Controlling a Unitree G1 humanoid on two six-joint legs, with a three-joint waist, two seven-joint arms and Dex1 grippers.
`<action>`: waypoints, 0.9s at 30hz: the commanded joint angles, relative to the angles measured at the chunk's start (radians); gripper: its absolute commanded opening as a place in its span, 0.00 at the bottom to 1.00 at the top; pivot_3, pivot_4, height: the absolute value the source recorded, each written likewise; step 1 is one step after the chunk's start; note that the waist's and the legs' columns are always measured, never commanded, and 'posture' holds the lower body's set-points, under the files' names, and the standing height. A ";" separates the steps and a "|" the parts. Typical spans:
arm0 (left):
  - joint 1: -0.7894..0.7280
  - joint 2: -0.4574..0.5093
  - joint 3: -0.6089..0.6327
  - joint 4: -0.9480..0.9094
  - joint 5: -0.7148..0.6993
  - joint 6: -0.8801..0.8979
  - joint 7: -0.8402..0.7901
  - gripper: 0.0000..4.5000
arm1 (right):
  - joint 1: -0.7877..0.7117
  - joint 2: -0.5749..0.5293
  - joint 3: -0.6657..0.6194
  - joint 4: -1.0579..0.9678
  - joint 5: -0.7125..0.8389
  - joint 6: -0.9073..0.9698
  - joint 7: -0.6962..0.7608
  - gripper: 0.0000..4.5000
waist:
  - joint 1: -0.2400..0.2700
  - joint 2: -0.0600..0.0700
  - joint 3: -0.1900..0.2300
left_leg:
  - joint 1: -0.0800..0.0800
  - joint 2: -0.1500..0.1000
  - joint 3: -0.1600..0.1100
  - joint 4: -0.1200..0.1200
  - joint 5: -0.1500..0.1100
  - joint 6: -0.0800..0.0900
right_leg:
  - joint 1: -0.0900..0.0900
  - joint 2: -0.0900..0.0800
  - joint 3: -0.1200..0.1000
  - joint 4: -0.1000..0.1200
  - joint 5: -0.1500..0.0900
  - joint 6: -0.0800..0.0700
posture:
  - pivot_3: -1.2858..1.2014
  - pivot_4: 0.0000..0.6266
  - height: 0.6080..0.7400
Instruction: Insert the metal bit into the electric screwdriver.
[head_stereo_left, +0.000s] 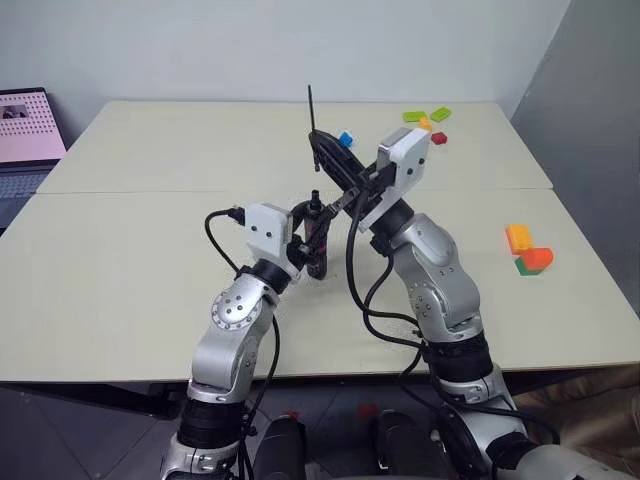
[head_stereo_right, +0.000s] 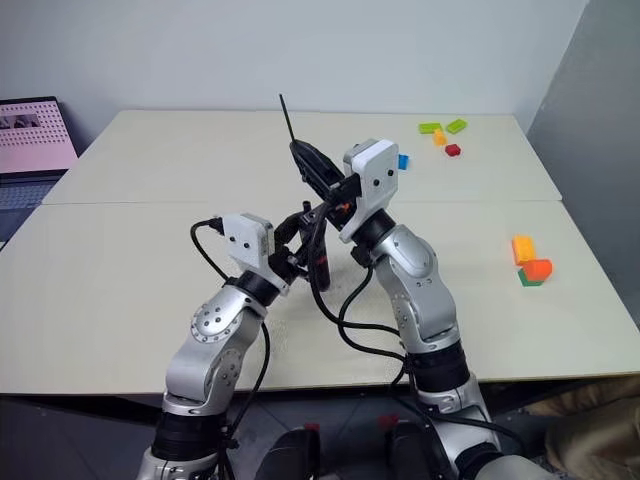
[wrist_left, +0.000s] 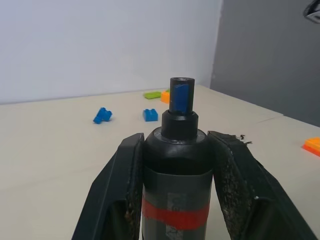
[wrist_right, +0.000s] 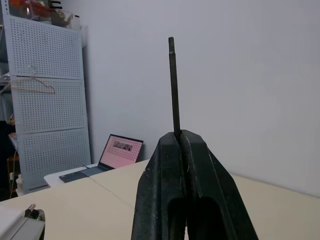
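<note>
Right gripper: clamped tight partway along the metal bit, fingers pressed together with only the rod between them.
Left gripper: closed around the electric screwdriver, one finger on each side of its barrel.
Bit, place: raised above the table, pointing up and away past the right fingertips, its lower end just above the screwdriver's tip and roughly in line with it.
Screwdriver, place: held over the table near the middle of the scene, just below and beside the right gripper.
Progress: both parts picked up, one in each gripper; bit not yet in the socket.
Left to do, by judgement: bit's lower end to be lined up with the open tip and pushed in.
Bit, material: thin straight grey metal, needle-like, smooth, slightly stepped at the free end.
Screwdriver, material: round dark matt body, red band, narrower collar, small blue tip with a hollow end.
Fingers: black, wedge-shaped, inner faces rough and grainy.
Surroundings: pale matt tabletop; coloured bricks scattered well apart from the grippers.
</note>
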 joint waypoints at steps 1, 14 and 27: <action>-0.049 -0.019 0.016 -0.017 0.046 -0.080 0.045 0.36 | -0.023 0.003 0.003 -0.053 0.019 -0.008 -0.006 0.00 | 0.001 0.000 0.000 | 0.000 0.000 0.000 0.000 0.000 0.000 | 0.000 0.000 0.000 0.000 0.000 0.000 | 0.52 0.24 1.00; -0.020 -0.061 0.016 0.011 0.047 -0.052 0.080 0.36 | -0.019 0.033 0.020 0.012 0.026 -0.047 -0.007 0.00 | 0.000 0.000 0.000 | -0.002 0.000 0.000 -0.003 0.000 0.000 | -0.001 0.000 0.000 -0.003 0.000 0.001 | 0.52 0.24 1.00; -0.015 -0.057 0.021 0.021 0.053 -0.046 0.071 0.36 | -0.048 0.048 0.039 0.149 0.008 -0.156 0.019 0.00 | 0.000 0.000 0.000 | -0.002 0.000 0.000 -0.003 0.000 0.000 | -0.001 0.000 0.000 -0.003 0.000 0.001 | 0.52 0.24 1.00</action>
